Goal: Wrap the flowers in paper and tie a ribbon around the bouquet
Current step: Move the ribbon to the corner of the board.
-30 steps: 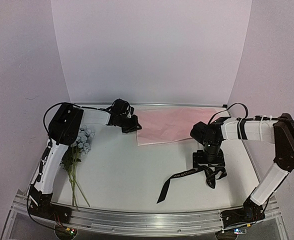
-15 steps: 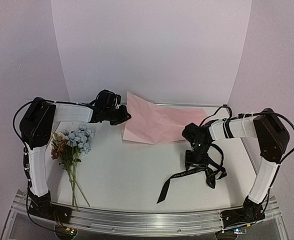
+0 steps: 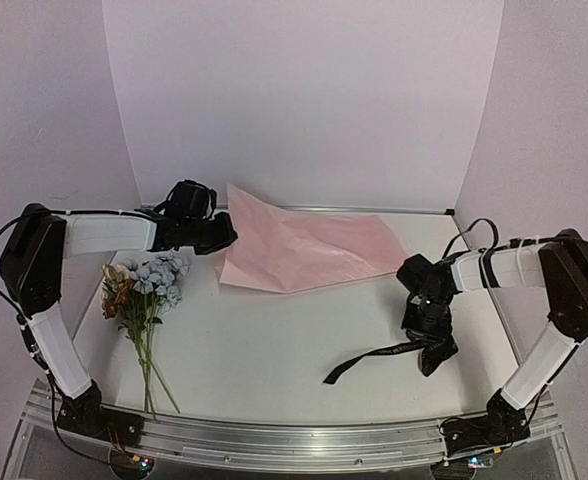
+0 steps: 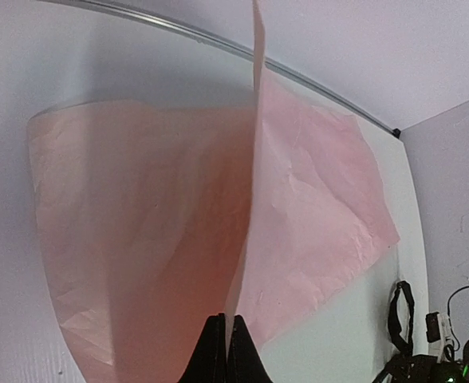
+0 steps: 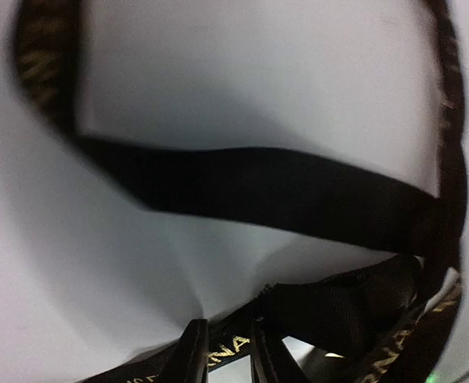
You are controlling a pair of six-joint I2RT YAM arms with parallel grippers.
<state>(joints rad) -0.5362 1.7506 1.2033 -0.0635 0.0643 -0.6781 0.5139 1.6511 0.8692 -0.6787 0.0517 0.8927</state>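
The paper (image 3: pixel 304 250) lies between flowers (image 3: pixel 150 285) and ribbon (image 3: pixel 379 355).

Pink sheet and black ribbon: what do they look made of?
The paper: thin, tissue-like paper with a slight sheen; it is creased and one edge curls upright. The ribbon: probably woven satin fabric, black with gold lettering; it lies in limp loops.

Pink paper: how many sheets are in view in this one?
1. The paper lies across the far middle of the table, its left edge lifted, pinched in the left tool. Another sheet flat beneath it could be hidden.
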